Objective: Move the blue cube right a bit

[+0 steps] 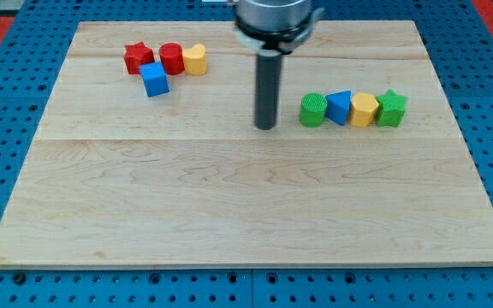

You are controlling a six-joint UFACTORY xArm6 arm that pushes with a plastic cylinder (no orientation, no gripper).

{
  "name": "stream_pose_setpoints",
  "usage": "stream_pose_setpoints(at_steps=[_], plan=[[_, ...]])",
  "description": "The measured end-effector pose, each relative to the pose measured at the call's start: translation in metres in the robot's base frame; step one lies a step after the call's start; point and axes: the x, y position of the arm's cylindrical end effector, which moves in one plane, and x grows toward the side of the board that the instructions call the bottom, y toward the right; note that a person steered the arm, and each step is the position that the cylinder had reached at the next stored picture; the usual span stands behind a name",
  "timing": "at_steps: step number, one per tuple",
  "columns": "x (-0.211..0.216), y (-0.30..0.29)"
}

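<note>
The blue cube point(154, 79) sits on the wooden board point(246, 197) at the upper left, just below a red star block point(138, 57) and a red cylinder point(171, 57), and touching or nearly touching them. My tip point(266, 127) rests on the board near the middle, well to the right of the blue cube and slightly lower. It stands just left of a green cylinder point(313, 109), with a small gap between them.
A yellow block point(195, 59) sits right of the red cylinder. A row at the right holds the green cylinder, a blue triangular block point(339, 107), a yellow block point(365, 109) and a green star block point(391, 108). Blue pegboard surrounds the board.
</note>
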Motion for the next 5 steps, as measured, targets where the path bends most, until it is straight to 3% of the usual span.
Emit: stream_pose_setpoints(at_steps=[2,3,5], plan=[[-0.028,-0.162],[-0.063,-0.192],[-0.091,-0.147]])
